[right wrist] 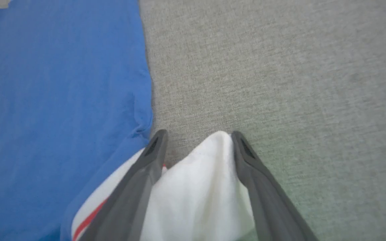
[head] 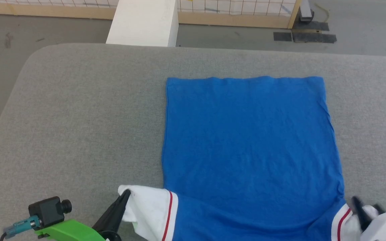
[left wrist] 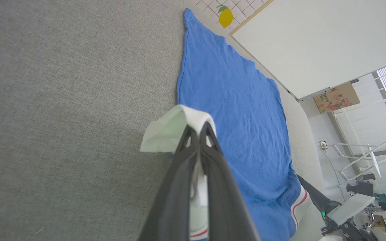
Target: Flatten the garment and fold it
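Soft, light royal-blue jersey T-shirt (head: pixel 250 140) lies flat, right of centre on grey cloth-covered table (head: pixel 79 117), its 2 white sleeves (head: pixel 149 207) toward the table's near edge. Left gripper (left wrist: pixel 198 129) pinches one sleeve. Right gripper (right wrist: pixel 198 140) is spread, the other sleeve between its fingers, possibly loose. Limp cloth: best taken by hems or corners.

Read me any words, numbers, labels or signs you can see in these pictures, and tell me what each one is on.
No text can be read.
Cardboard box: red and dark print, too small and blurred to read.
Lemon sticker: a picture, no words.
Garment: the blue side showing bears no lettering or number.
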Controlling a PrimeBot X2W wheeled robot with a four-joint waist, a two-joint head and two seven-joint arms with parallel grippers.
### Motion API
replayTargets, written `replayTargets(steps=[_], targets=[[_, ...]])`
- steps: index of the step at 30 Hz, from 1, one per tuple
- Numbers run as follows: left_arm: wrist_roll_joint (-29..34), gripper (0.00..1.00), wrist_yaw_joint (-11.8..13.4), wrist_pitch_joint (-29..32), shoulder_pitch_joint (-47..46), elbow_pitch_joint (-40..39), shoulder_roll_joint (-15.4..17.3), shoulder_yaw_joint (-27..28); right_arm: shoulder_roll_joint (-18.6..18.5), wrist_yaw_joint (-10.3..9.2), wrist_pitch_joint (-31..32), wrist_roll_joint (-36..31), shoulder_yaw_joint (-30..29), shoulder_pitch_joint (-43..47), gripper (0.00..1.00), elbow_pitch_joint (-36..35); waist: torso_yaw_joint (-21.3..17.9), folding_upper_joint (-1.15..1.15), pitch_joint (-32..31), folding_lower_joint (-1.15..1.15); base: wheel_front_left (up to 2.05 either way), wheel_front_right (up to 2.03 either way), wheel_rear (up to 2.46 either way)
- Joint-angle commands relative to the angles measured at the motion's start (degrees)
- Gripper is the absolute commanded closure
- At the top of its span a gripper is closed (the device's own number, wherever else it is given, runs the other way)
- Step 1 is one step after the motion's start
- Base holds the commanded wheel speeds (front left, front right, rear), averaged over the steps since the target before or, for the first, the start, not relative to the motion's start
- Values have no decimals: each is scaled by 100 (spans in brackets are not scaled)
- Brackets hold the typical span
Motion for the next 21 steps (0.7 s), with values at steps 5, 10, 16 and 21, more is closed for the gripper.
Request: replayTargets(steps=[5,10,16,21], targets=[[94,100,-103,-212,-158,-19,-75,-69,-388,-11,382,346,-392,-464,0,-1747,-23,0,317,0,0,0,0],[120,100,-171,-303,-317,-100,-106,-160,-805,-11,968,256,-422,-1379,0,-2169,57,0,725,0,0,0,0],[164,100,-278,-342,-717,-108,-149,-389,-1439,-11,1592,-85,71,-2787,0,-1564,300,0,1392,0,0,0,0],[169,100,-360,-403,-1059,17,-207,-618,-1537,-11,1851,-395,242,-3792,0,-756,581,0,1877,0,0,0,0]])
